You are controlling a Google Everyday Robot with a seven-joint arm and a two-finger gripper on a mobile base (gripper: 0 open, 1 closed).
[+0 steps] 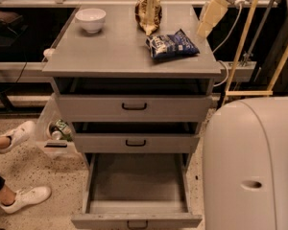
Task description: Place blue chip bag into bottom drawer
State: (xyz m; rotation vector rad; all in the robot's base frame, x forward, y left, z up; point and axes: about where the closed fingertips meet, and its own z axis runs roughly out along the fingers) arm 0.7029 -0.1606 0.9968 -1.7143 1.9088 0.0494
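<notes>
Blue chip bag (172, 45) lying on cabinet top (120, 56), gripper (204, 28) hovering just right of it, open or closed impossible to tell, bottom drawer (137, 183) pulled open, white bowl (90, 19) back left

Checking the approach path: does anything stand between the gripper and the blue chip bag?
Nothing visible does. The gripper hangs close beside the blue chip bag, apart from it; the bottom drawer stands open below.

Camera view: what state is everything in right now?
blue chip bag: lying on cabinet top, unheld.
bottom drawer: pulled open, empty.
top drawer: looks ajar.
middle drawer: looks ajar.
white bowl: upright.
brown snack bag: standing upright.
gripper: above cabinet's right edge, apart from bag.
</notes>
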